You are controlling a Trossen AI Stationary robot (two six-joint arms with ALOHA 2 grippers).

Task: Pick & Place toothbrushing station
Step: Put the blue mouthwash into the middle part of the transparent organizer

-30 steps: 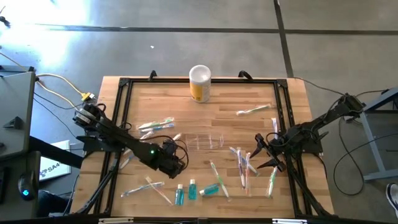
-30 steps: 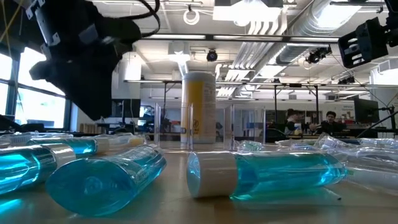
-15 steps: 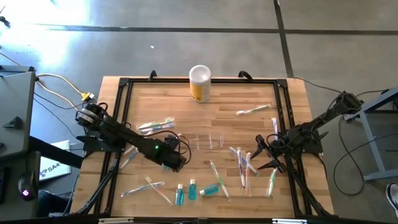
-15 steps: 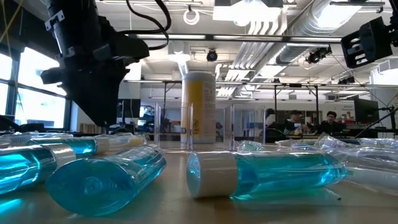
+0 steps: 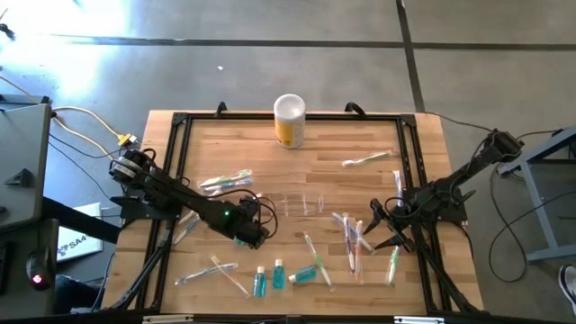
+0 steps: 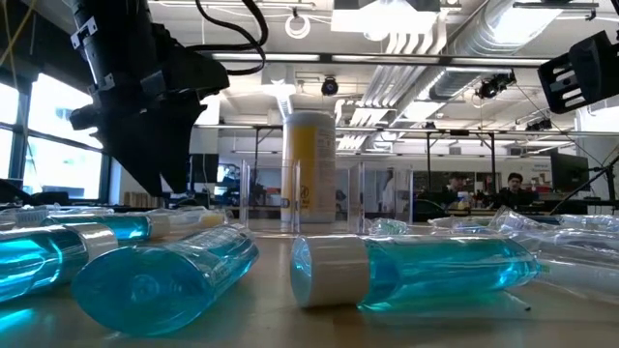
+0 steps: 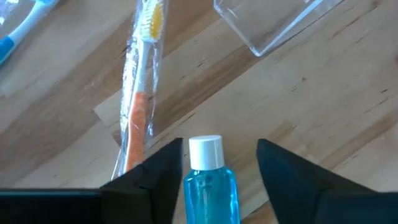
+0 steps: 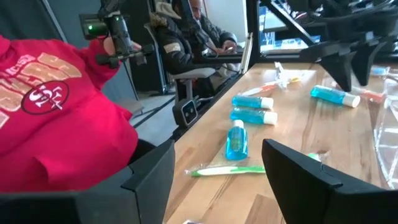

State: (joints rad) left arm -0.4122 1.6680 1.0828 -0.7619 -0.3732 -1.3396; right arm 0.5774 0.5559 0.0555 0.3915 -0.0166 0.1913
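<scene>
The clear holder (image 5: 301, 203) stands in the middle of the table, and its corner (image 7: 273, 25) shows in the left wrist view. Wrapped toothbrushes (image 5: 225, 182) (image 5: 351, 238) lie scattered on the wood. Three teal tubes (image 5: 278, 274) lie near the front edge. My left gripper (image 5: 252, 225) (image 7: 220, 143) points steeply down, left of the holder. It is open, with a white-capped blue tube (image 7: 208, 180) lying between its fingers. My right gripper (image 5: 374, 225) (image 8: 217, 168) hangs open at the table's right side with nothing between its fingers. My left gripper comes at the blue tube from above, its fingers lying along the tube's two long sides below the white cap (image 7: 205, 152). A gap shows at one finger (image 7: 286, 171). The other finger (image 7: 163, 168) stands right beside the tube, and I cannot tell whether it touches.
A yellow canister with a white top (image 5: 289, 120) stands at the far edge. An orange-and-yellow wrapped toothbrush (image 7: 142, 93) lies just beside my left gripper. A black frame (image 5: 180, 162) runs around the tabletop. A person in red (image 8: 56, 118) shows beyond the table.
My left gripper's wrist has turned a little over the spot left of the holder, then kept still.
</scene>
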